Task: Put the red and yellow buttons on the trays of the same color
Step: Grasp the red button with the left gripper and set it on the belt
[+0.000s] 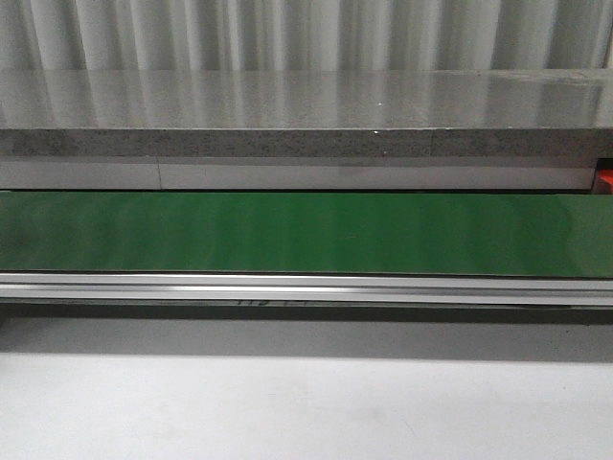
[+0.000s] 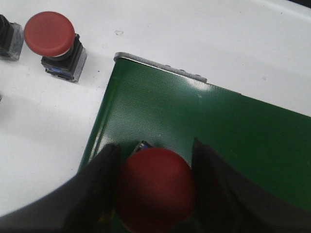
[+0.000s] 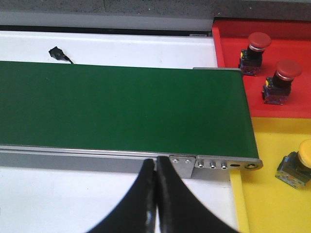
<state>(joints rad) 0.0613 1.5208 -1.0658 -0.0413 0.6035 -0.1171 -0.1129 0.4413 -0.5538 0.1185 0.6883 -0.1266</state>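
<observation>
Left fingers [image 2: 155,194] clamp a red button [image 2: 154,187] by its smooth dome, just over the green belt [image 2: 218,141] near the belt's end corner; rigid plastic, light, top-heavy — dome is slippery, the square base [image 2: 144,144] is the safer hold. Right fingers [image 3: 155,194] pressed together, empty, at the belt's near edge beside the yellow tray [image 3: 272,204]; red tray [image 3: 291,92] holds two.

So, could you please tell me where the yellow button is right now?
In the right wrist view, the yellow button sits on the yellow tray, just past the green conveyor belt's end, beside the red tray.
</observation>
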